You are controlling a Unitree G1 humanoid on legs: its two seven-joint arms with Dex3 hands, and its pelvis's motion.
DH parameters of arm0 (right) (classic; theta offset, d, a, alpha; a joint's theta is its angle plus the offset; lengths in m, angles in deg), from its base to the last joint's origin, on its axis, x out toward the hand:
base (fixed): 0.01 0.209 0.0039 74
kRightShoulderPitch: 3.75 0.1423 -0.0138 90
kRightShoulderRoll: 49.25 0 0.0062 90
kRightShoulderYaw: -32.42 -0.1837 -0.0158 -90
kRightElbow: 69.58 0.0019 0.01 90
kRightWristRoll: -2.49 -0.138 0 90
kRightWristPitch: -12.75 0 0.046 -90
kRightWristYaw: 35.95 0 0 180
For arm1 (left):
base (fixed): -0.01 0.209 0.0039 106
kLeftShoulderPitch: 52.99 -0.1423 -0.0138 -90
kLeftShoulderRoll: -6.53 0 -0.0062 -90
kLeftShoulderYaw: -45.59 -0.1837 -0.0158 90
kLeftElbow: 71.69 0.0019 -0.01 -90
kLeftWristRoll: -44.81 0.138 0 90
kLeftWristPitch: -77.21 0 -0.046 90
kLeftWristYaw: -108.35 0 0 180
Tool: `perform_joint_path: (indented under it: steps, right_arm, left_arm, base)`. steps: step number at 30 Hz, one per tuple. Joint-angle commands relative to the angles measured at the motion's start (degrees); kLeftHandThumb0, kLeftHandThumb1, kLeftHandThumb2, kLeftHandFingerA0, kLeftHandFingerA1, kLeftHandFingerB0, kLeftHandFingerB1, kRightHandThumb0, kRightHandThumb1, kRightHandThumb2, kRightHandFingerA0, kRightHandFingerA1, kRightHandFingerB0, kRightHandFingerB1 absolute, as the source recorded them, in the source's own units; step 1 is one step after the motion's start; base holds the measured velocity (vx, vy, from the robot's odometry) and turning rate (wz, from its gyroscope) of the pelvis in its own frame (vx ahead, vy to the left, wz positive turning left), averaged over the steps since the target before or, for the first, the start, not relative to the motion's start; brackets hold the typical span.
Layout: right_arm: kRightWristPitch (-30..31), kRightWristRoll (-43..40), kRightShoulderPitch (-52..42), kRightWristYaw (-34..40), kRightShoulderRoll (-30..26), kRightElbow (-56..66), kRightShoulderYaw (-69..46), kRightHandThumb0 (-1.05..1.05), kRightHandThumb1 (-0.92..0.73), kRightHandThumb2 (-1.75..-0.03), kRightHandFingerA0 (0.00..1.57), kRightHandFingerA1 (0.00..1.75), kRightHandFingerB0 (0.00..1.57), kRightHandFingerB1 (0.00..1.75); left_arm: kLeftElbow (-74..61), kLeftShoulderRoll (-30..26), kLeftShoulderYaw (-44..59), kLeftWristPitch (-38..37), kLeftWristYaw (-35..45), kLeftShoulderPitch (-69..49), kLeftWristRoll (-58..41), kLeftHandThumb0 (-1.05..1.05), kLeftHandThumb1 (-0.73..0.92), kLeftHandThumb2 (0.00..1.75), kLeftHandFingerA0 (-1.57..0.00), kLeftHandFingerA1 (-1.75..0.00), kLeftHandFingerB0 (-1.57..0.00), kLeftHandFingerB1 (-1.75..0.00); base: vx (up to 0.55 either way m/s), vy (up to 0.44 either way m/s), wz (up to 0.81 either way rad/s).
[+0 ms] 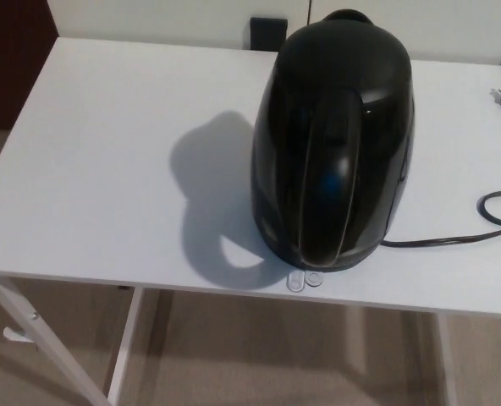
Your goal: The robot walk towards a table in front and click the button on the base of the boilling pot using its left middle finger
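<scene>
Neither robot hand shows in the head view, so whether either is released, clenched or grasping cannot be told. A glossy black kettle (333,139) stands upright on a white bench (107,161), right of centre and close to the near edge, its handle facing the camera. Two small clear buttons (305,280) (side by side) stick out from its base at the bench edge. A black cord (454,238) trails off to the right.

No readable text, label or number shows on anything.
</scene>
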Motion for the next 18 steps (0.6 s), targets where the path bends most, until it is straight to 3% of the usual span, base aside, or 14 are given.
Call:
perform_joint_path:
  steps: [1, 15, 18]
  right_arm:
    - [0.04, 0.47, -0.04, -0.01, -0.76, 0.05, -0.14, -0.06, -0.72, -0.60, 0.56, 0.54, 0.39, 0.42]
    - [0.00, 1.34, 0.43, -0.19, -1.32, 0.34, 0.09, -0.06, -0.72, -0.60, 0.57, 0.55, 0.38, 0.42]
    - [0.52, 1.50, 1.16, 0.03, -1.11, -0.04, 0.04, -0.06, -0.72, -0.60, 0.58, 0.55, 0.40, 0.42]
  left_arm:
    - [0.18, -0.61, 0.04, 0.13, 0.08, -0.12, 0.52, -0.45, 0.42, 0.71, -0.56, -0.53, -0.38, -0.45]
    - [-1.34, -0.03, -0.36, -1.37, 0.13, -0.71, 0.51, -0.47, 0.41, 0.72, -0.53, -0.53, -0.37, -0.45]
    - [-8.59, -0.17, -3.11, -1.64, -1.28, -2.81, 3.73, -0.50, 0.42, 0.71, -0.49, -0.49, -0.34, -0.42]
  base:
    - [0.00, 0.000, 0.00]
    - [0.00, 0.000, 0.00]
    - [0.00, 0.000, 0.00]
